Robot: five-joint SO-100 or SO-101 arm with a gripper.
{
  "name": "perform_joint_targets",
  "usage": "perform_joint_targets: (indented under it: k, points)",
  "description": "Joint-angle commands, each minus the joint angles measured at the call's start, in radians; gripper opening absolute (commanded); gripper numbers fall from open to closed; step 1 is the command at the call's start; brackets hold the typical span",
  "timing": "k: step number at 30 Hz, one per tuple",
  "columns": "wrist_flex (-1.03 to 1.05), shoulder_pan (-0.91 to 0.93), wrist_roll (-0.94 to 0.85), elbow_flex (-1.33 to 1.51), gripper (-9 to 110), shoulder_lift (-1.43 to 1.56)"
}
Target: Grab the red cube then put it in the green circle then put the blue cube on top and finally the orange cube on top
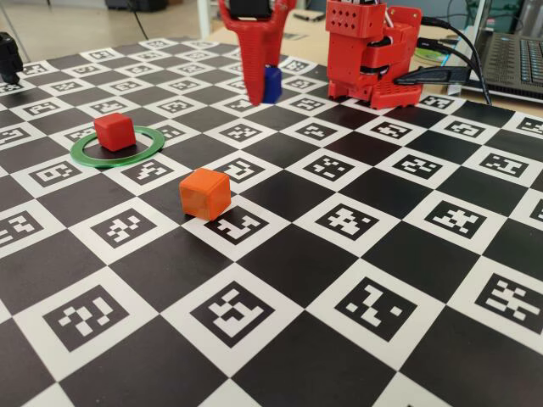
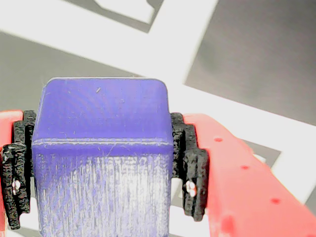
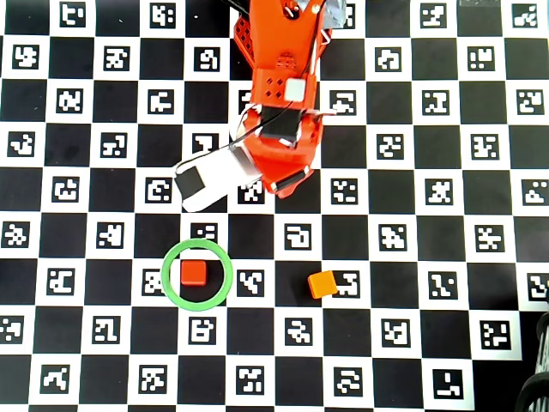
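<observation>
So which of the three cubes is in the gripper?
The blue cube, clamped between the gripper fingers. The red cube sits inside the green ring; the orange cube lies loose on the board.

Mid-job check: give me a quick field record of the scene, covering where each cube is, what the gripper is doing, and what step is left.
red cube: inside the green circle, flat on the board
blue cube: clamped between the gripper's fingers, near the arm's base in the fixed view
orange cube: alone on the board, outside the circle, to its right in the overhead view
gripper: shut on the blue cube
stack so far: red cube only
steps left: blue on red, then orange on top
</observation>
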Motion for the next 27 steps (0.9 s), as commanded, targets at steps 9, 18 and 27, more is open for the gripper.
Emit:
perform_joint_targets:
  k: [9,18,27]
  points:
    - [0.167,0.147,0.120,-0.620,8,-0.307]
    - [0.230,0.176,0.130,-0.862,8,-0.445]
    - [0.232,0.179,0.137,-1.012,8,-0.584]
